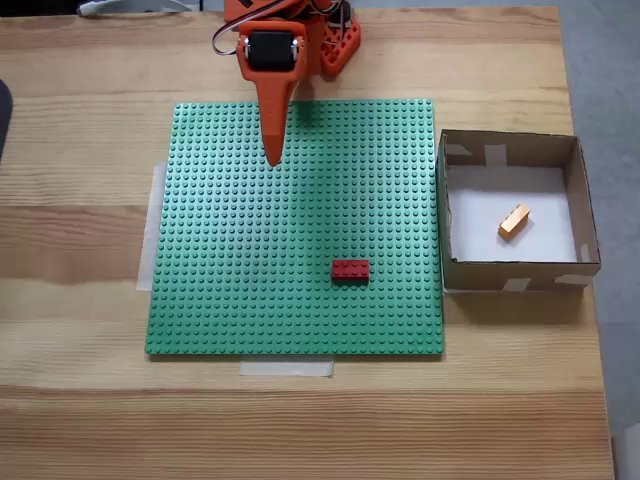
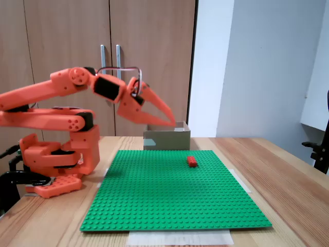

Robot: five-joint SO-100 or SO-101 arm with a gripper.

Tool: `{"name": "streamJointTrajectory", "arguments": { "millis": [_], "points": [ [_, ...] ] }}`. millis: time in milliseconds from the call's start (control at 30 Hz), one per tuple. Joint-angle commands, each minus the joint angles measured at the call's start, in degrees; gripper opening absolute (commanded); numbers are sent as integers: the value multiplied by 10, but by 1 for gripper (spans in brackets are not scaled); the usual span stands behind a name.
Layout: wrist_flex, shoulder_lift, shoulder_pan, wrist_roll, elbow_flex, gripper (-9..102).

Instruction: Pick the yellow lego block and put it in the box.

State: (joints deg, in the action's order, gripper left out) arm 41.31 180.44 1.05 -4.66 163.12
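Green baseplate [image 2: 175, 190] lies foremost, red brick [image 2: 192, 161] on it. Folded back at its base, the arm angles its gripper [image 2: 171, 120] downward above the plate, jaws shut, empty. Yellow lego block [image 1: 514, 221] lies inside the box [image 1: 590, 215].

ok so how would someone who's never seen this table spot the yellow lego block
In a fixed view from above, find the brown cardboard box right of the green baseplate. The yellow lego block lies tilted on its white floor, alone; the same-sized red brick sits on the baseplate.
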Motion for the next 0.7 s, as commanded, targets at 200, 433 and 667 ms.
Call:
{"name": "streamJointTrajectory", "arguments": {
  "millis": [200,433,667],
  "points": [
    [35,64,18,11,77,-1],
    [38,65,3,6,119,-1],
    [15,65,6,11,156,-1]
  ]
}}
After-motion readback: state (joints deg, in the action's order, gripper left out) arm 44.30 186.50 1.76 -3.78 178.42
